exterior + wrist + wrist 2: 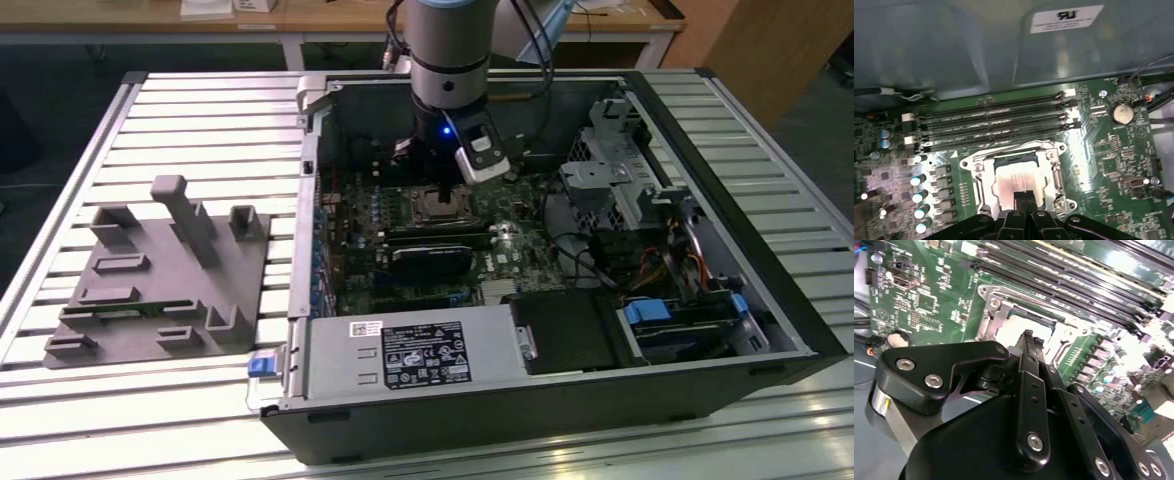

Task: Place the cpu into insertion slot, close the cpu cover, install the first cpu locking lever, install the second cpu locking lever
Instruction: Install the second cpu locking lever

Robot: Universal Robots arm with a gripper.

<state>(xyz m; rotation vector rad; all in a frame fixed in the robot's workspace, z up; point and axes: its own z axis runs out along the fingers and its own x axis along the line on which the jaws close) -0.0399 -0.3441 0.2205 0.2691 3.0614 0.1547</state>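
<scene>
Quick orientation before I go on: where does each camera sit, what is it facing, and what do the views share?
Exterior view: off the arm, above, looking down into the open computer case; arm and gripper over the insertion slot.
First wrist view: on the arm, facing the cpu; fingertips together.
Second wrist view: on the arm, behind the gripper.
All share the slot.

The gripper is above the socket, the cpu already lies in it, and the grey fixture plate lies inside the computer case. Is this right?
Not quite. In the exterior view the grey fixture plate lies outside the computer case, on the slatted table. The gripper is above the insertion slot, where the cpu lies.
</scene>
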